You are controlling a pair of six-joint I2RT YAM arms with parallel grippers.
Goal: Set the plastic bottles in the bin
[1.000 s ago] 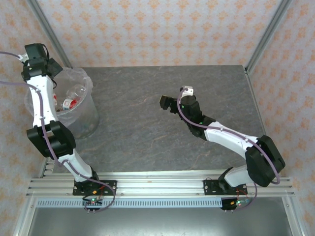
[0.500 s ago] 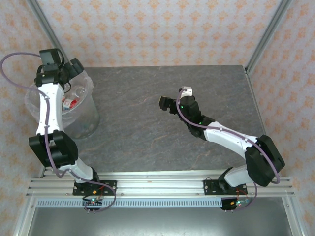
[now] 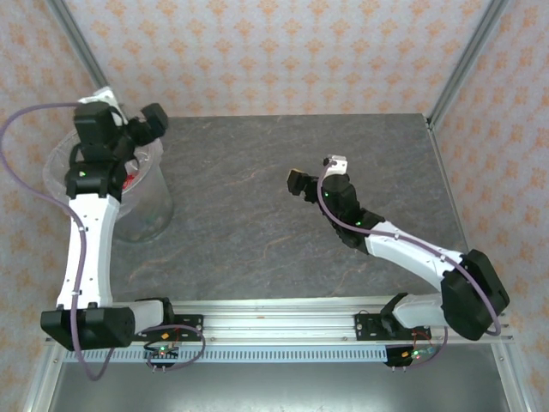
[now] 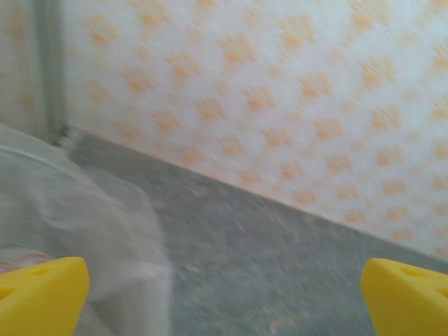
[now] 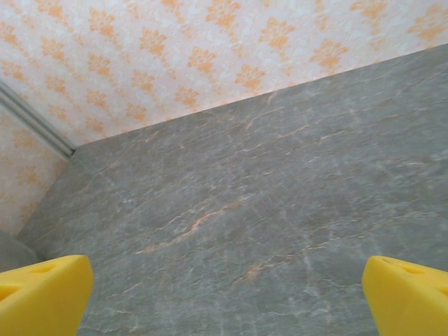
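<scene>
Where the bin stands: far left corner of the grey stone-look table; a round translucent tub lined with crinkly clear plastic.
Plastic bottles: inside the bin; a bit of red-and-white label shows beside the arm, and their number cannot be told.
Left gripper: raised at the bin's far right rim, pointing away from the bin; yellow fingertips spread wide with nothing between them.
Right gripper: well to the right of the bin, over bare table; yellow fingertips spread wide, empty.
Left wrist view: blurred; the bin's liner sits at lower left.
Wall: pale with an orange motif, behind the bin.
</scene>
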